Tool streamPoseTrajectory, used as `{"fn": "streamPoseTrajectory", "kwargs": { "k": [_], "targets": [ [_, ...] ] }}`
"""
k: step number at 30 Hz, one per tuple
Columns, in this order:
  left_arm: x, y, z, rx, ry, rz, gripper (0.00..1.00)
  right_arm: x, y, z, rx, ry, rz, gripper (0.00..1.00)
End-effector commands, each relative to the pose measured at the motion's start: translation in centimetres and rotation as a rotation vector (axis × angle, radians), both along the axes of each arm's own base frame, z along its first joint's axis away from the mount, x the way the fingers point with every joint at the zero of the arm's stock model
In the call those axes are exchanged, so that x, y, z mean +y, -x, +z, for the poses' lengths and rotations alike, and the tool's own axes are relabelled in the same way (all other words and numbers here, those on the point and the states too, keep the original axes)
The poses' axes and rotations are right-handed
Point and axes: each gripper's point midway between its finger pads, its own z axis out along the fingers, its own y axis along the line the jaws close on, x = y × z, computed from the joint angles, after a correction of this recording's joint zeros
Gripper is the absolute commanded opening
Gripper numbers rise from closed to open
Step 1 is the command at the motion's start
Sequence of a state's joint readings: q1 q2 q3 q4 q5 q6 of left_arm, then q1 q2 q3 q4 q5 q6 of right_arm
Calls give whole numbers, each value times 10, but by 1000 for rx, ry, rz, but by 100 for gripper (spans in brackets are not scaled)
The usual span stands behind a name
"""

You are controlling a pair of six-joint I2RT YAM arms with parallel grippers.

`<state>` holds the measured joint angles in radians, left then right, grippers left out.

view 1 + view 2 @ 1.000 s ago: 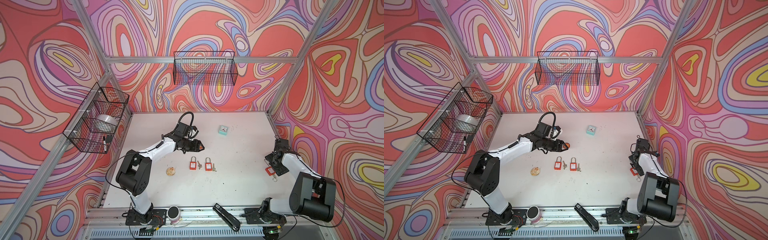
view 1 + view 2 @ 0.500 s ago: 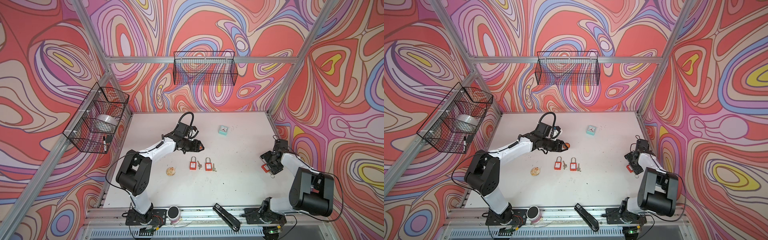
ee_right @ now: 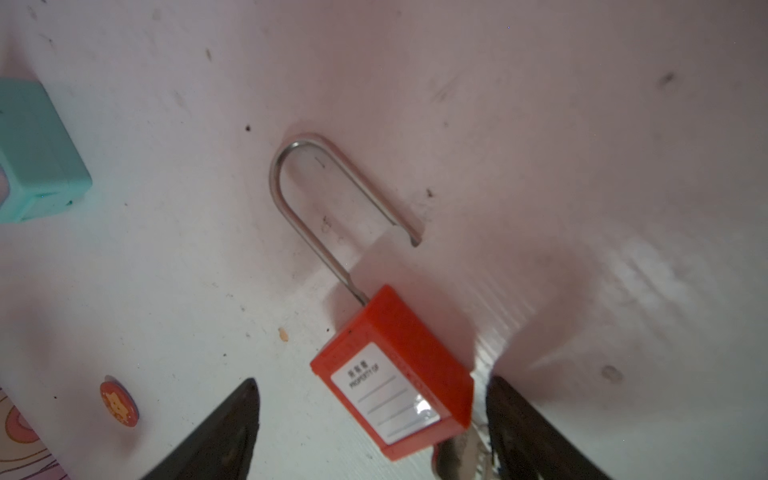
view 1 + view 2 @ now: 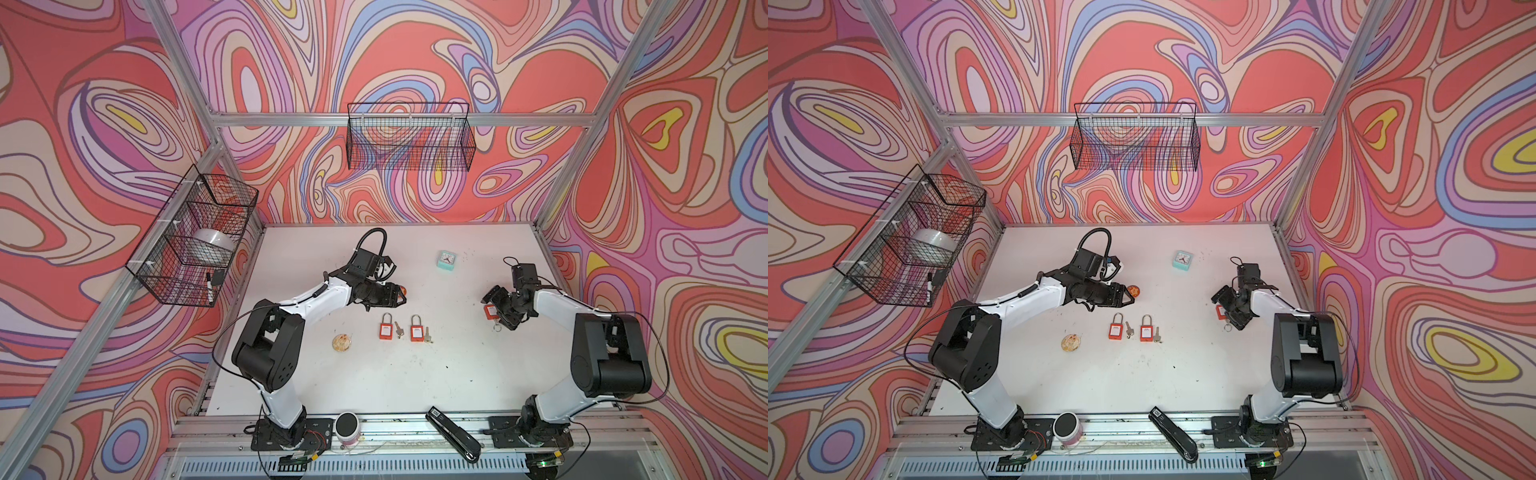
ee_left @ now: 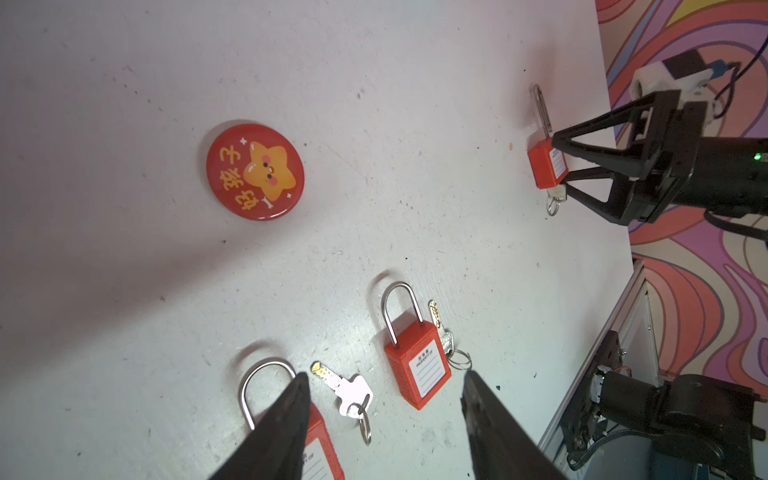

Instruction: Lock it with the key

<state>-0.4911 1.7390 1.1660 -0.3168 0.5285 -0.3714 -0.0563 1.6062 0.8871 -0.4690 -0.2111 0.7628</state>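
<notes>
on the white bench point(image 4: 374, 374), the right arm was the nearer one to the work. the left arm hung near mid-bench, well apart from it. the left claw point(image 5: 384, 375) stood apart and empty above two other red padlocks point(image 4: 386, 328) point(image 4: 417, 329), each with a key lying beside it.

the right claw point(image 3: 372, 379) was low over the open padlock point(image 3: 399, 357) near the bench's right edge. its jaws were spread to either side of the red body and clamped on nothing.

the padlock lay flat. its long axis ran from the key end, closest to the claw, away to the bow of the shackle point(image 3: 291, 199). the shackle's free leg had swung out to one side of the body, not seated.

the key point(image 3: 453, 457) stuck out of the base, just beside one finger. by my reading, the coming move hung on that: the key sat toward the claw and the shackle pointed away from it.
</notes>
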Motion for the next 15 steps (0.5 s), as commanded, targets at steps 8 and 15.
{"fn": "streamPoseTrajectory", "kwargs": {
  "k": [8,15],
  "targets": [
    [-4,-2,10,-21,22,-5,60,-21,8,13,-2,214,219,87],
    [-6,-4,15,-28,36,-3,60,-5,-1,17,-48,169,368,83]
  ]
}}
